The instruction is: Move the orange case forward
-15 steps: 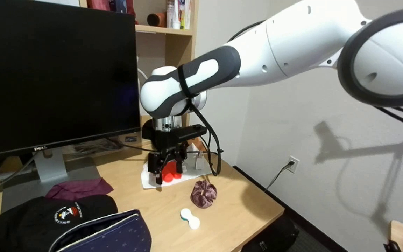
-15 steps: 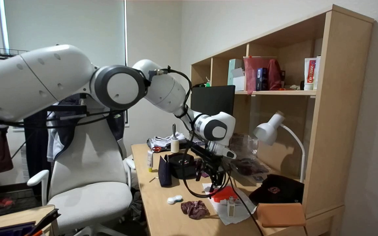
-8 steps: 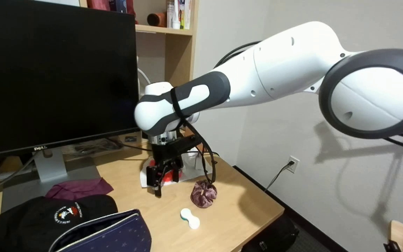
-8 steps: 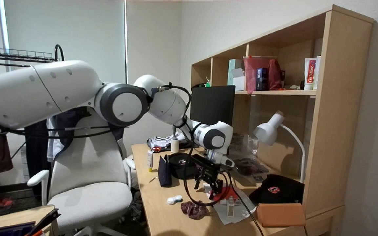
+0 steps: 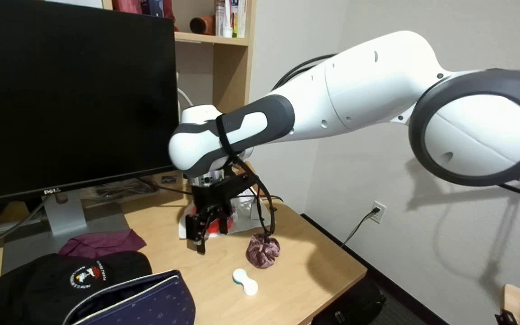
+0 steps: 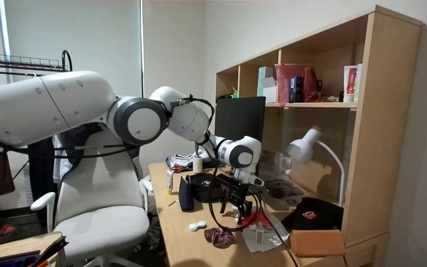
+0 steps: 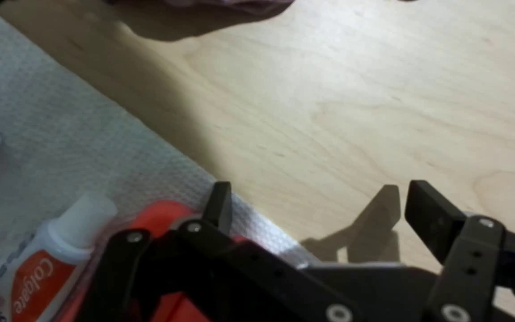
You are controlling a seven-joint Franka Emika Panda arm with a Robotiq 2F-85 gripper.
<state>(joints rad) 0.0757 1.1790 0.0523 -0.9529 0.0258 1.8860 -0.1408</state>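
The orange case is a flat, bright red-orange thing point(image 5: 215, 226) lying on a white paper towel point(image 6: 249, 241). It shows partly in both exterior views point(image 6: 250, 220), behind the gripper and cable. In the wrist view only pieces of it point(image 7: 161, 215) show, beneath and beside the left finger. My gripper point(image 5: 212, 239) is open and low, close to the towel's edge, pointing down; it also shows low over the desk in an exterior view point(image 6: 232, 215). In the wrist view the fingers point(image 7: 318, 201) are wide apart with nothing between them; one is over the towel edge by the case, the other over bare wood.
A Colgate tube point(image 7: 38, 281) lies beside the case. A small clear bottle point(image 6: 260, 233) stands on the towel. A purple scrunchie point(image 5: 263, 251), white lens case point(image 5: 245, 282), navy pouch point(image 5: 147, 302), black cap point(image 5: 84, 280) and monitor point(image 5: 75, 104) are around. An orange-brown box point(image 6: 317, 243) sits far right.
My gripper has come down toward the desk, then shifted slightly toward the monitor. The towel and bottle have slid slightly the same way. The fingers stay open.
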